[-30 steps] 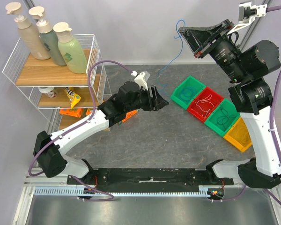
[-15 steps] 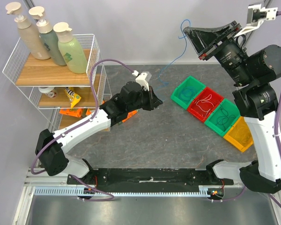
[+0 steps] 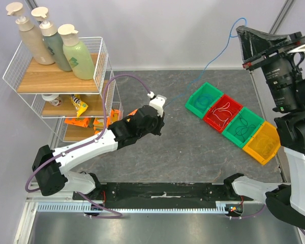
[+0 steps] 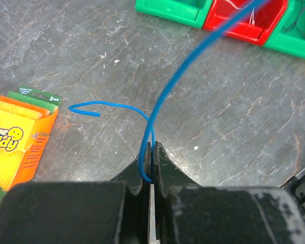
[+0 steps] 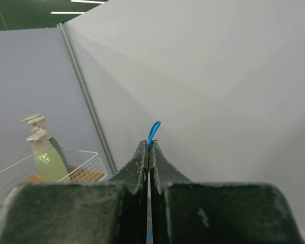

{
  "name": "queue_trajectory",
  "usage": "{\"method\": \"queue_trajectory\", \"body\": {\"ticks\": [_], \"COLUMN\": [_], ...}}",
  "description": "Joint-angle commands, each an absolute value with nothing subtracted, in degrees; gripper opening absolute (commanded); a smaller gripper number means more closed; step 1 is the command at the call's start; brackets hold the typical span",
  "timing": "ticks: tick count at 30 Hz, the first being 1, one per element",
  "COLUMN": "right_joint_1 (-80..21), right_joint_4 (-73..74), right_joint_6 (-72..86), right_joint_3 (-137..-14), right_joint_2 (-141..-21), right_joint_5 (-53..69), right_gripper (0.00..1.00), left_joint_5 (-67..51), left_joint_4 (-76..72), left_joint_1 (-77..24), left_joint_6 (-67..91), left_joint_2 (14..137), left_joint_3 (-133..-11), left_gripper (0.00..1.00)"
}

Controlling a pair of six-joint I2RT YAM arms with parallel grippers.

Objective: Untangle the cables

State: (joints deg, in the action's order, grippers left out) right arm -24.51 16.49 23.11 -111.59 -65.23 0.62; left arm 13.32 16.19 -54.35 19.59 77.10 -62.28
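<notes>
The left end effector [image 4: 151, 148] and the raised right end effector [image 5: 149, 147] are both pinching the blue cable [image 4: 162, 96], which is spanning diagonally past the green bin [image 3: 204, 100].

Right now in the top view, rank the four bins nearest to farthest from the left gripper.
From the left gripper, jaws shut on the blue cable:
1. Green bin, left end of the row.
2. Red bin, next along.
3. Second green bin, third along.
4. Yellow-orange bin, right end of the row.
</notes>
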Motion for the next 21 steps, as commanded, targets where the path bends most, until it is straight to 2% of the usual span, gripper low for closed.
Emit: {"method": "queue_trajectory", "body": {"ticks": [1, 16, 21], "right_joint_1": [-24.35, -24.26, -24.35], "right_joint_4": [17.22, 20.92, 22.59], "right_joint_6": [17.41, 9.49, 11.95], "right_joint_3": [-113.38, -115.31, -109.62], "right_joint_2": [-64.34, -63.28, -62.49], "right_joint_5": [-5.7, -15.82, -14.07], "right_gripper": [0.0, 0.0, 0.0], "left_joint_5": [17.23, 12.66, 11.43], "left_joint_4": [16.43, 14.94, 17.4], "left_joint_1": [-55.46, -58.36, -58.88], "left_joint_6": [14.15, 9.15, 6.94], "left_joint_2": [74.97, 76.64, 78.92], "left_joint_3": [-60.82, -59.32, -63.97], "left_gripper": [0.02, 0.02, 0.02]}}
